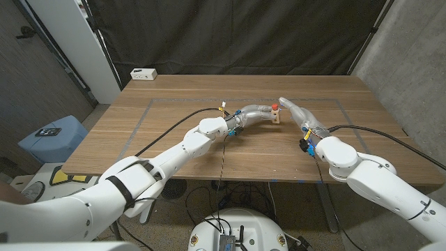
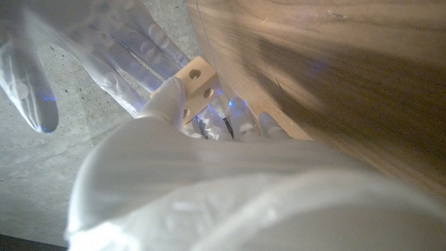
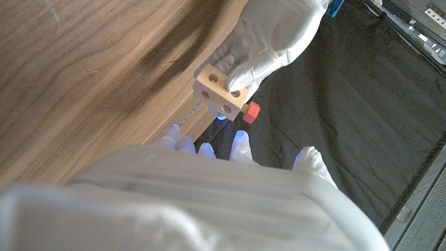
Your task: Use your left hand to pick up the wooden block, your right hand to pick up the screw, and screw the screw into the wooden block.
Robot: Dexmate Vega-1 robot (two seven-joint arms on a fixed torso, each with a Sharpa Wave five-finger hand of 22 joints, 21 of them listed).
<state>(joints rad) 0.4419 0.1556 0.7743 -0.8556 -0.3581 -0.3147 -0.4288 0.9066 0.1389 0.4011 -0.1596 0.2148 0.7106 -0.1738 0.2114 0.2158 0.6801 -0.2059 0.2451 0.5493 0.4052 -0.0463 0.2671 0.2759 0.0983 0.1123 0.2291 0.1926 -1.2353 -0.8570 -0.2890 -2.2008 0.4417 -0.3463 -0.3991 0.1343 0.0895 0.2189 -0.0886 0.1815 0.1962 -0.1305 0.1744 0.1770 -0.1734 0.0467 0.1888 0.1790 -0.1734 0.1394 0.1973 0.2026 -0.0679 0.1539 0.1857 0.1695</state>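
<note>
**Block and screw meet above the table**

A small pale wooden block with round holes (image 1: 277,116) is held up off the brown wooden table (image 1: 174,132), near the middle of its far half. In the right wrist view the block (image 3: 219,91) shows two drilled faces, with a red-headed screw (image 3: 251,111) touching its far side; from the head camera the red head (image 1: 275,107) sits at the block's top edge. The robot's left hand, gloved in white (image 1: 254,113), grips the block, a finger pressing across one holed face (image 2: 167,104). The right hand (image 1: 296,115) reaches in from the other side, fingers extended toward the block, their tips close beside it; it is open and does not hold the screw. A white box (image 1: 143,73) sits at the table's far left corner, well apart from both hands.
</note>
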